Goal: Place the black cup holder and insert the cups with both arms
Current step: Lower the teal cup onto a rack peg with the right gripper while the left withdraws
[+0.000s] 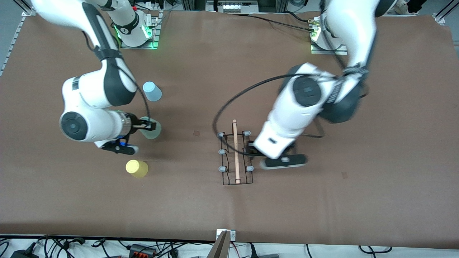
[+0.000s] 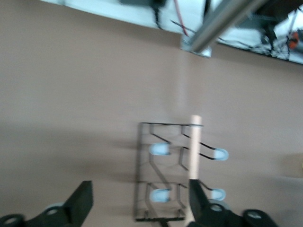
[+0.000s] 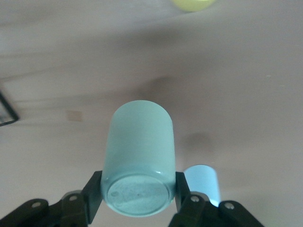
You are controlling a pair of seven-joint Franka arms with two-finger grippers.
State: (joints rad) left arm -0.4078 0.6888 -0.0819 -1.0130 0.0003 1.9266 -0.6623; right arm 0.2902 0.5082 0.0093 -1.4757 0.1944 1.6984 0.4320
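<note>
The black cup holder (image 1: pixel 235 157) stands on the brown table near its middle, its wooden rod (image 1: pixel 235 150) on top. My left gripper (image 1: pixel 251 148) hangs over the holder's side toward the left arm's end. In the left wrist view it (image 2: pixel 139 201) is open, its fingers (image 2: pixel 83 201) wide apart on either side of the holder (image 2: pixel 161 149), touching nothing. My right gripper (image 1: pixel 148 125) is shut on the mint-green cup (image 1: pixel 152 132), clamping it (image 3: pixel 139 151) near its base. A light blue cup (image 1: pixel 152 91) and a yellow cup (image 1: pixel 137 168) stand upside down close by.
The light blue cup (image 3: pixel 203 182) sits just past the right gripper's finger. The yellow cup (image 3: pixel 191 4) is nearer the front camera than the mint-green one. A metal post (image 1: pixel 223 243) and cables line the table's front edge. The left arm's cable (image 1: pixel 229 104) loops above the holder.
</note>
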